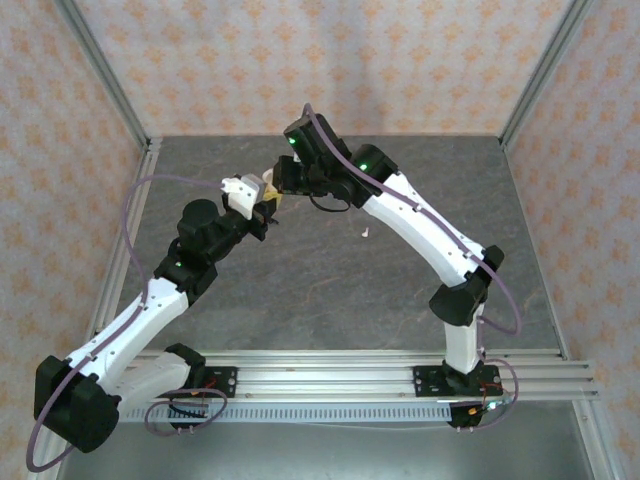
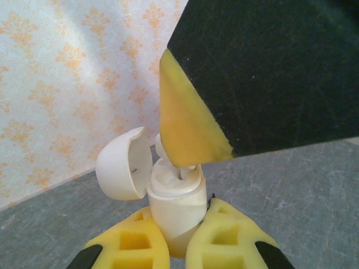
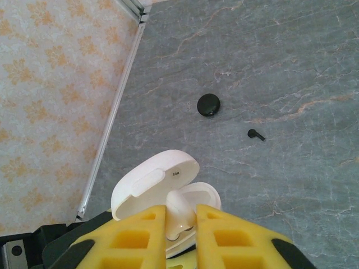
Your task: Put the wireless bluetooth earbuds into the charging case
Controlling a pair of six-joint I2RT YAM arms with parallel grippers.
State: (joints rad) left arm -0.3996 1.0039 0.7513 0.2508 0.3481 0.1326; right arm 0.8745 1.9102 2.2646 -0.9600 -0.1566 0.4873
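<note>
The left fingers [image 2: 182,221] are pinched tight on the bottom of the white charging case [image 2: 176,204] and hold it up off the surface [image 3: 280,67]. The case stands nearly upright. Its lid [image 2: 120,165] hangs open to one side, so the holes inside face up.

The right fingers [image 3: 181,217] are right above the open case, close together on a white earbud [image 3: 179,204]. The earbud's long thin part points down, almost in line with the case, and its tip looks to be just inside the hole. I think the next move is a short push straight down. If the earbud leans, it could catch on the rim.

A black earbud [image 3: 256,134] lies flat on the surface, well apart from the case. A small black round thing [image 3: 208,105] lies near it; I cannot tell what it is.
</note>
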